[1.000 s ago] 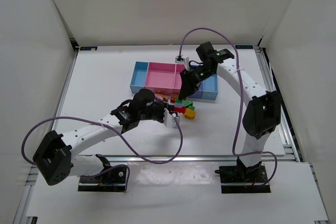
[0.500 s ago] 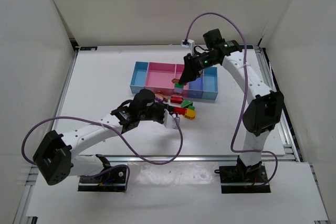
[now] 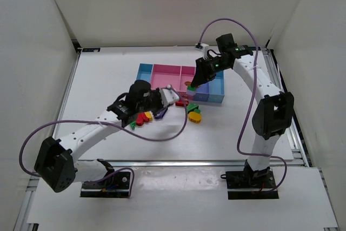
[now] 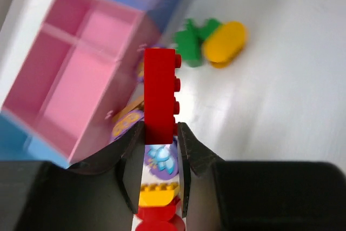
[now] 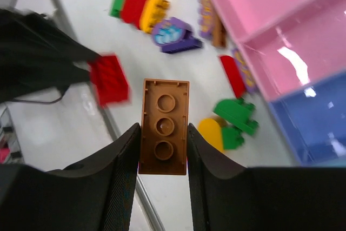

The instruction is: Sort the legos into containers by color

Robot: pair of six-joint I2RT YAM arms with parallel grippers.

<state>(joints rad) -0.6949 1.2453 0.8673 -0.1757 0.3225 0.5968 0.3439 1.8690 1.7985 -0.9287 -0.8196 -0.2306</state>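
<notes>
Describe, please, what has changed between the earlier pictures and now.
The right end effector rose from the loose legos and moved back over the containers, carrying a brown brick. The left end effector lifted away from the pile toward the containers with its red brick. The containers stayed put; both grips stayed shut.

White arms (image 3: 86, 133) carry black joints (image 3: 270, 117), purple cables (image 3: 160, 140).

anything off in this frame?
Nothing looks spilled or broken. One oddity: a green-red-yellow stack lies on the table, apparently still joined, so it can't be sorted by colour as it is.
</notes>
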